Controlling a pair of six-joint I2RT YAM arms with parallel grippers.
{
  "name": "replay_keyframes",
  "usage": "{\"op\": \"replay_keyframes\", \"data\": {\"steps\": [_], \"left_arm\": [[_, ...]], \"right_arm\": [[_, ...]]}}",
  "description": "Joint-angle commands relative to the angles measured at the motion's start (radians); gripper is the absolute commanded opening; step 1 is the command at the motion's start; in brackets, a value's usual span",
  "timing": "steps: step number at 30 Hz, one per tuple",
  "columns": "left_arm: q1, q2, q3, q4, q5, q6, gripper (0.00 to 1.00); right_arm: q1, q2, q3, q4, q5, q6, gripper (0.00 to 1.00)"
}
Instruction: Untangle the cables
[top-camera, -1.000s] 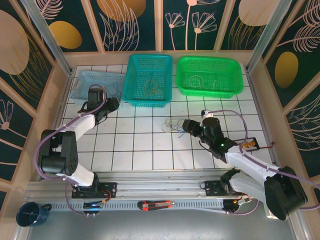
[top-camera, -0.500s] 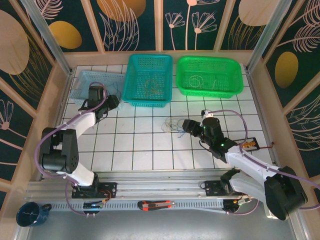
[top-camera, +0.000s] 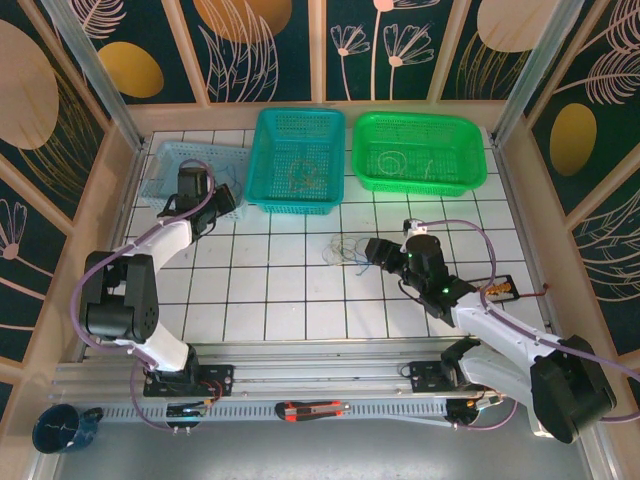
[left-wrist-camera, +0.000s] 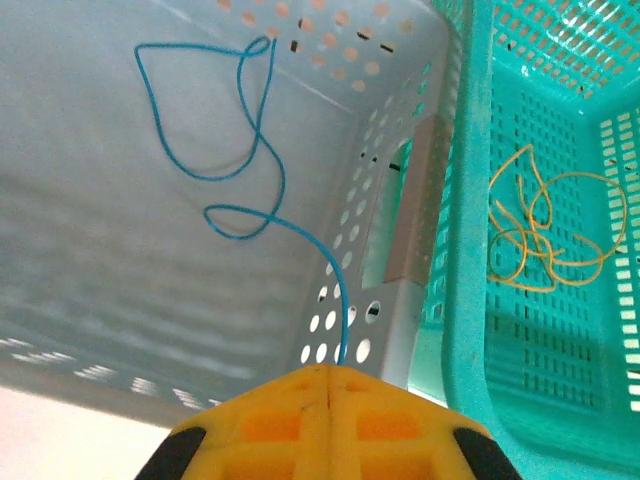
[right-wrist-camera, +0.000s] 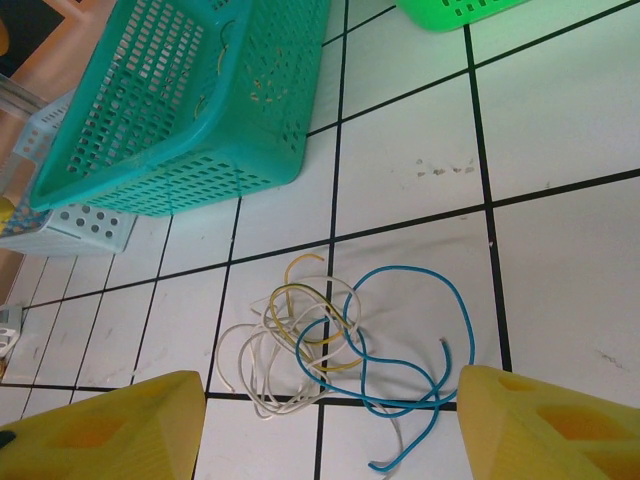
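My left fingers (left-wrist-camera: 325, 390) clamp the blue cable (left-wrist-camera: 344, 320) in the far-left-corner basket (left-wrist-camera: 100, 250). My right fingers (top-camera: 378, 250) gape empty above the tangle (right-wrist-camera: 330, 340), so I'd grab that next.

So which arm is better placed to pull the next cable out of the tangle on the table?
Right. Its open end effector hovers at the tangle, a finger on either side. The left end effector is away at the light-blue basket, shut on a blue wire.
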Motion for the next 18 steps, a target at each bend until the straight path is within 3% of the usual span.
{"op": "replay_keyframes", "data": {"steps": [1, 7, 18], "left_arm": [[-0.006, 0.023, 0.084, -0.011, -0.051, 0.035, 0.00], [0.010, 0.099, 0.218, -0.059, -0.127, 0.089, 0.00], [0.159, 0.284, 0.329, -0.127, -0.193, 0.122, 0.00]], "right_arm": [[-0.008, -0.022, 0.006, 0.011, -0.003, 0.009, 0.67], [-0.008, -0.044, 0.008, -0.009, -0.001, 0.005, 0.67], [-0.008, -0.068, 0.014, -0.025, 0.003, -0.003, 0.67]]}}
